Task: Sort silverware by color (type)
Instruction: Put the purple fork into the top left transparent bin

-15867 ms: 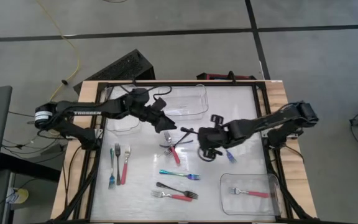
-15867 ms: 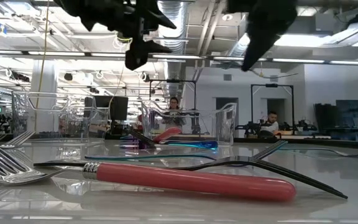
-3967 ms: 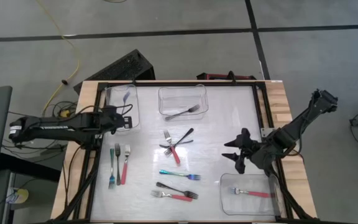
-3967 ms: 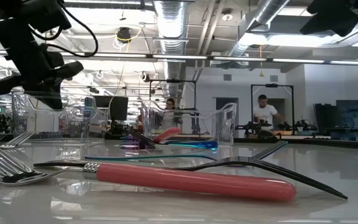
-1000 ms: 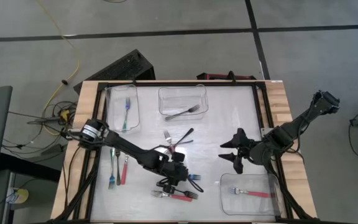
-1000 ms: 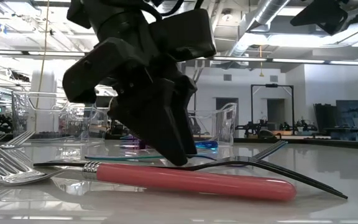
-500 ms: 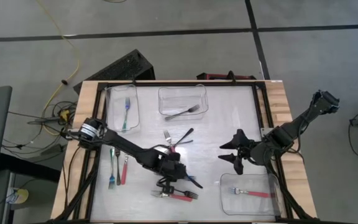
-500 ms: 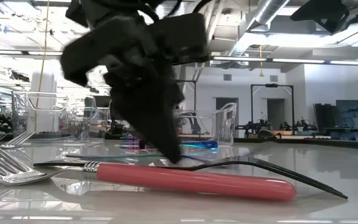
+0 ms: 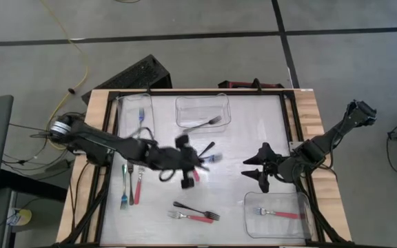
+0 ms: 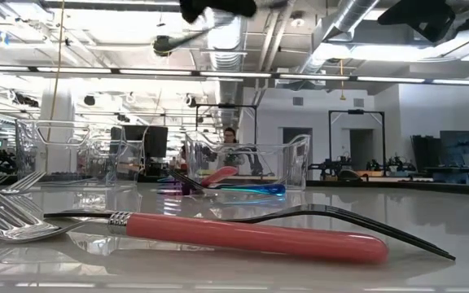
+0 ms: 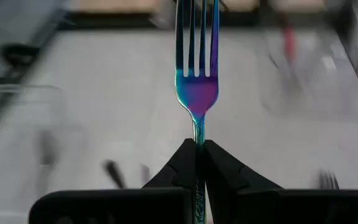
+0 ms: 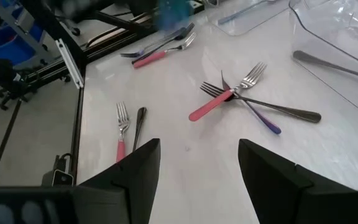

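Left end effector (image 11: 199, 149), pinching the iridescent blue fork (image 11: 196, 74) mid-surface, should stay level toward the far-left-corner tub (image 9: 136, 118).

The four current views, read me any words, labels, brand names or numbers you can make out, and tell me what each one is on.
No readable text in any current view.
Left arm: any lettering on it is too blurred to read.
Blue fork in the left end effector: no markings visible.
Clear tubs and forks on the table: unmarked.
Room behind the table in the low view: no legible signs.
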